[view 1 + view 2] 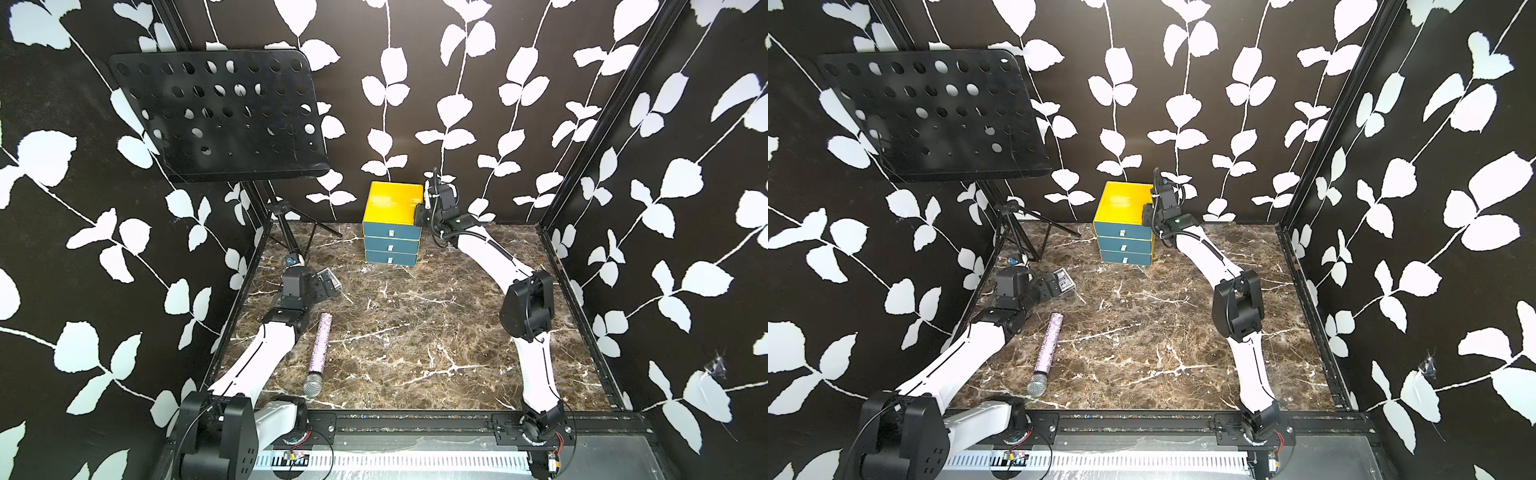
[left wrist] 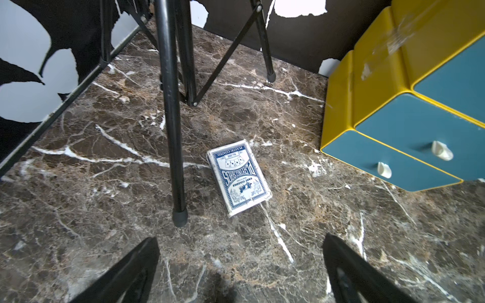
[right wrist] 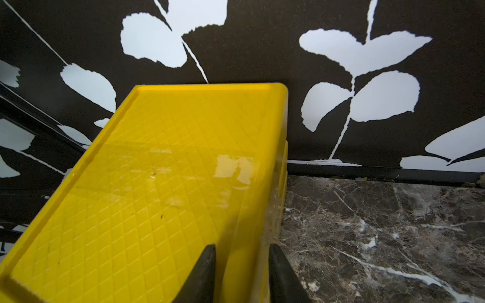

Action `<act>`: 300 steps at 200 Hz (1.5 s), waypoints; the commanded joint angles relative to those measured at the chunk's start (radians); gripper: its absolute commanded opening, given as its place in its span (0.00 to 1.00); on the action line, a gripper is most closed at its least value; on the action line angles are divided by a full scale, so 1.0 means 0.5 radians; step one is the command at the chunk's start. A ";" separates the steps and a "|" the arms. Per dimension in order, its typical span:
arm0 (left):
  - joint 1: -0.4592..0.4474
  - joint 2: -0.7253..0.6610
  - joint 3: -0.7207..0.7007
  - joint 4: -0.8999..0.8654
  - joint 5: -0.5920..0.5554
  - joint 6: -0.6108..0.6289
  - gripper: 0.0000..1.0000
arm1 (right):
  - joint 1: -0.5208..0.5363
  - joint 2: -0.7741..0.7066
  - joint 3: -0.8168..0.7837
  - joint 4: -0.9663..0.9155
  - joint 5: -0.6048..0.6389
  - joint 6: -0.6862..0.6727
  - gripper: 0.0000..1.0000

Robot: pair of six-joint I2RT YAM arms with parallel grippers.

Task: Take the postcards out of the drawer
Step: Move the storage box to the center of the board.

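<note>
Marble-pattern tabletop (image 1: 415, 332) is seen in both top views. Nearest the front edge, a glittery microphone (image 1: 318, 357) is laid flat, head at the near end, just beside the left arm. Left gripper (image 2: 240, 237) is held low over bare marble, jaws spread wide, nothing between them. Just ahead of it a blue-and-white playing-card box (image 2: 238, 178) is lying flat, near 1 foot of the music stand (image 1: 216, 116) tripod. At the back, against the black leaf-print wall (image 1: 457, 83), a yellow drawer unit (image 1: 392, 222) is set, with 3 teal drawers (image 1: 392, 232) stacked in it, all pushed shut. Right gripper (image 3: 241, 246) is clamped on the unit's top right edge: 1 finger is placed on the top face, 1 on the outer side. Postcards are not seen in any view; whether a drawer holds them cannot be told.
</note>
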 commanded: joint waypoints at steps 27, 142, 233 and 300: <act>-0.010 0.159 0.196 0.177 0.421 -0.071 0.99 | -0.084 -0.054 -0.003 -0.279 -0.360 0.125 0.45; -0.012 0.213 0.309 0.204 0.531 -0.160 0.99 | -0.106 0.208 0.276 -0.415 -0.704 0.409 0.33; -0.012 0.409 0.549 0.305 0.746 -0.266 0.99 | -0.193 -0.036 0.055 -0.670 -0.797 -0.004 0.20; -0.014 0.547 0.714 0.466 0.928 -0.458 0.99 | -0.206 -0.407 -0.385 -0.981 -0.899 -0.423 0.18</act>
